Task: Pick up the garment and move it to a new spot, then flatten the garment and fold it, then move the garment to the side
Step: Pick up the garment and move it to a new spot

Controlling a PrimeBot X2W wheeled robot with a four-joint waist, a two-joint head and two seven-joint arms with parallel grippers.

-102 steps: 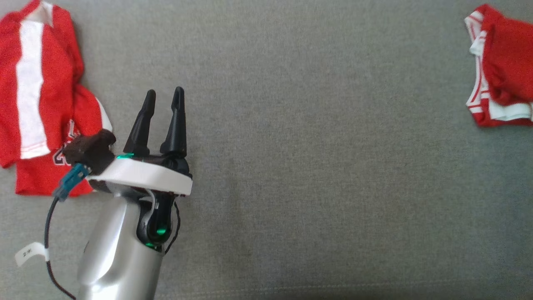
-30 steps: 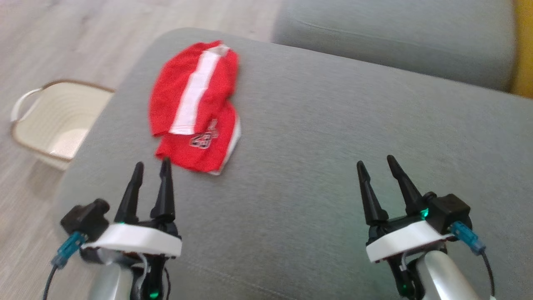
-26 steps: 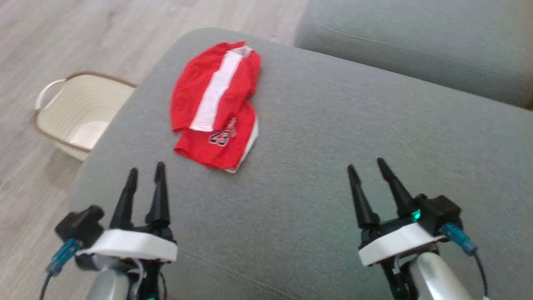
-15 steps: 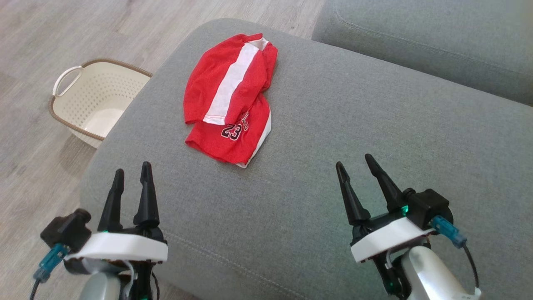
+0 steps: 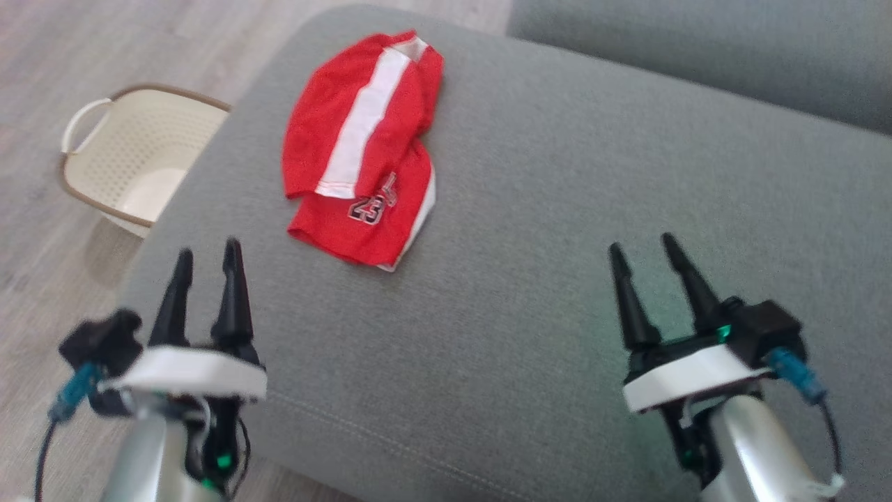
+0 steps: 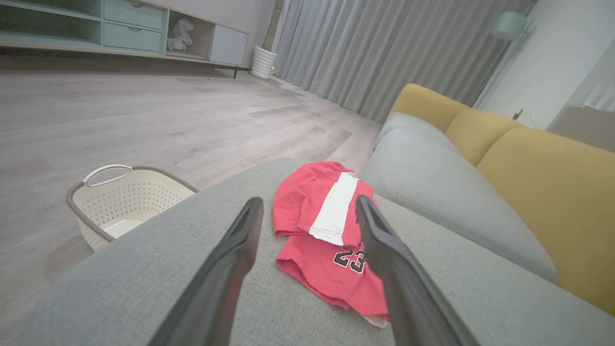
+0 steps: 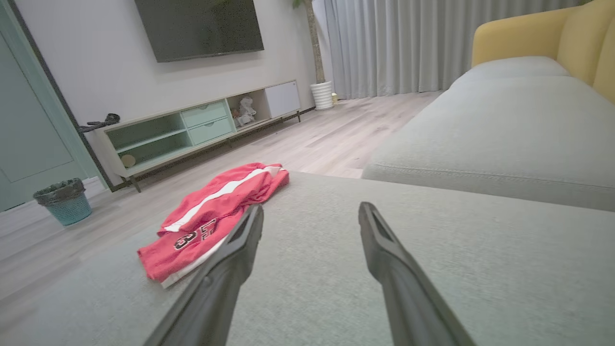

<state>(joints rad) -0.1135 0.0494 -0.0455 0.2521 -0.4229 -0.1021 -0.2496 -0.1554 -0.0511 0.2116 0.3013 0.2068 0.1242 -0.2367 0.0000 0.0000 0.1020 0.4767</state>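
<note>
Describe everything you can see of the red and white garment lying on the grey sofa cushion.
The red sports garment looks like thin jersey fabric, with a broad white stripe, white edging and a black 23 printed on it. It lies loosely folded, the striped part overlapping the numbered part, toward the left end of the grey sofa cushion. Only the cushion touches it.

The red garment (image 5: 359,150) with a white stripe and number 23 lies crumpled on the grey cushion.
</note>
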